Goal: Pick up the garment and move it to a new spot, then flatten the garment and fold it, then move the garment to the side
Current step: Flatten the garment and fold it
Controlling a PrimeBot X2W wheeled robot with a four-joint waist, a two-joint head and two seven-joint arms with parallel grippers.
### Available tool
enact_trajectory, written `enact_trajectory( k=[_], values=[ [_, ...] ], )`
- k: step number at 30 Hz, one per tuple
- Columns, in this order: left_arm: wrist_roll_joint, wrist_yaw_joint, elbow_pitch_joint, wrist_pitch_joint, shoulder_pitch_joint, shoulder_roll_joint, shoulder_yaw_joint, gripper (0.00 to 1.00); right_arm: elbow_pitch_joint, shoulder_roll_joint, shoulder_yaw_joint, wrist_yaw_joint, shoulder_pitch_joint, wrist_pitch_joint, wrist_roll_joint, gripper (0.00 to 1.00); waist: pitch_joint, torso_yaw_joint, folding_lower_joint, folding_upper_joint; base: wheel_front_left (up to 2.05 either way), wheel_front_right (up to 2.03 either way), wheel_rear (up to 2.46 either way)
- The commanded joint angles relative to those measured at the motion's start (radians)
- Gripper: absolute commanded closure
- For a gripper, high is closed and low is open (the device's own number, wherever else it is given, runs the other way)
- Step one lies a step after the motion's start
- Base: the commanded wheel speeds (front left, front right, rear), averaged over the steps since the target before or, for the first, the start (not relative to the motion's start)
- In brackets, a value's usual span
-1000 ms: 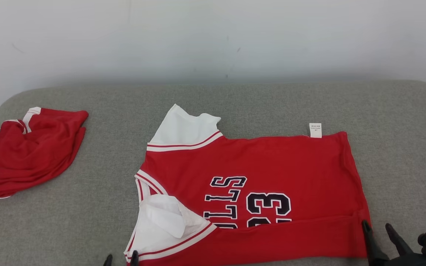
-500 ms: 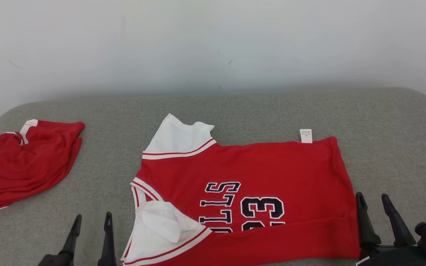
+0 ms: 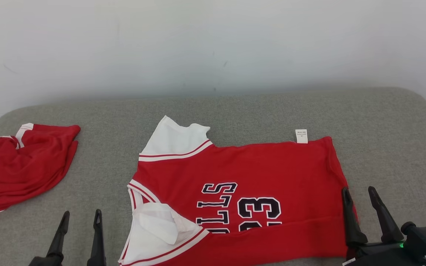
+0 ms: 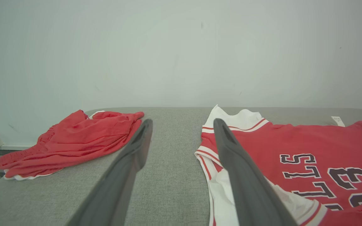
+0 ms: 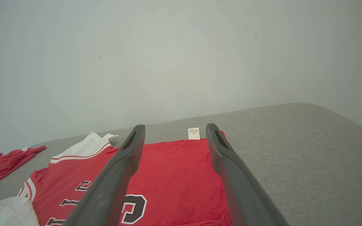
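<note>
Currently the jersey [image 3: 257, 166] lies flat mid-cushion [image 3: 390, 122], red, with its collar end to the robot's left and its hem end to the right. The near long edge is folded up over the body and covers the lower part of the dark letters and the "23". One white sleeve [image 3: 176, 138] sticks out at the far left corner; the other, near-left, is crumpled on itself. A white tag [image 3: 301, 135] pokes from the far edge near the hem. The left gripper [image 3: 81, 214] hovers over bare cushion just left of the near sleeve, jaws wide, nothing between them. The right gripper [image 3: 359, 190] is at the hem end, jaws wide and empty. Its inner finger overlaps the hem edge in the head view; it is not touching the cloth. Red shorts [image 3: 24, 159] sit bunched at the cushion's far left, well apart from the jersey. A pale wall [image 3: 213, 44] stands behind.
</note>
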Motion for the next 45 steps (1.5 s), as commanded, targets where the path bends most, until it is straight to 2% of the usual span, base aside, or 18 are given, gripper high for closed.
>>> enact_trajectory(
  k=[1, 6, 10, 18, 21, 28, 33, 45],
  values=[
    [0.009, -0.005, -0.004, -0.003, 0.013, -0.005, 0.006, 0.00, -0.002, 0.003, -0.003, -0.003, 0.014, -0.004, -0.006, 0.00, 0.002, 0.002, 0.0001, 0.0000, 0.00, 0.00, 0.00],
    [0.025, -0.035, 0.023, -0.003, -0.003, -0.002, 0.018, 0.00, 0.003, 0.013, -0.025, -0.003, -0.011, -0.004, 0.010, 0.00, 0.023, 0.002, 0.0001, 0.0000, 0.00, 0.00, 0.00],
    [0.015, -0.062, 0.043, -0.003, -0.099, 0.034, 0.024, 0.00, 0.043, -0.035, -0.023, -0.003, -0.098, 0.003, 0.005, 0.00, 0.061, -0.008, 0.0001, 0.0000, 0.00, 0.00, 0.00],
    [-0.037, -0.099, 0.127, 0.103, -0.410, 0.124, -0.057, 0.00, 0.217, -0.090, -0.010, -0.003, -0.356, 0.158, -0.007, 0.00, 0.168, -0.038, 0.0001, 0.0000, 0.00, 0.00, 0.00],
    [-0.081, -0.103, 0.180, 0.157, -0.533, 0.147, -0.117, 0.00, 0.288, -0.097, -0.001, -0.003, -0.455, 0.213, -0.014, 0.00, 0.221, -0.052, 0.0001, 0.0000, 0.00, 0.00, 0.00],
    [-0.197, -0.102, 0.289, 0.261, -0.801, 0.269, -0.355, 0.00, 0.451, -0.087, 0.032, -0.003, -0.677, 0.305, -0.019, 0.00, 0.345, -0.094, 0.0001, 0.0000, 0.00, 0.00, 0.00],
    [-0.304, -0.102, 0.380, 0.333, -0.964, 0.318, -0.490, 0.00, 0.555, -0.073, 0.069, -0.003, -0.801, 0.359, -0.007, 0.00, 0.413, -0.117, 0.0001, 0.0000, 0.00, 0.00, 0.00],
    [-0.462, -0.102, 0.579, 0.415, -1.181, 0.349, -0.720, 0.00, 0.745, -0.020, 0.158, -0.003, -0.983, 0.403, 0.020, 0.00, 0.493, -0.157, 0.0001, 0.0000, 0.00, 0.00, 0.00]
  ],
)
